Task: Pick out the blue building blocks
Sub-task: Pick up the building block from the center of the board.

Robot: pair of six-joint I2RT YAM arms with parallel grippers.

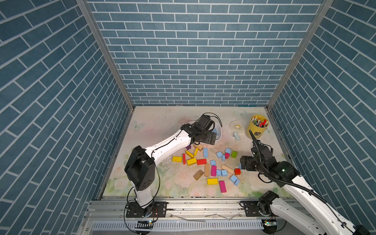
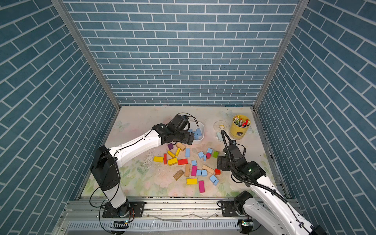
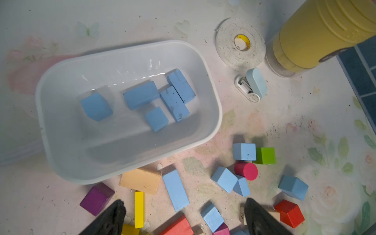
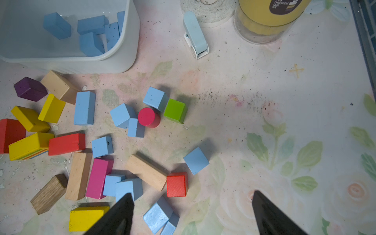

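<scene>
Counting five blue blocks [image 3: 140, 97] in the white tub [image 3: 130, 45]; I make roughly ten more loose in the mixed pile [image 4: 97, 177] on the bench [image 4: 264, 81], so call it a third done. Left gripper [image 3: 184, 201] sits by the tub's near edge, jaws wide and empty. Right gripper [image 4: 192, 193] hangs over the pile's right side, also wide, holding nothing.

The left arm [image 1: 168, 142] and right arm [image 1: 317, 209] have white shells and black joint housings. Thin black cables run along the left, ribbed black conduit along the right. The left gripper [image 3: 184, 201] has tapered black fingers.
</scene>
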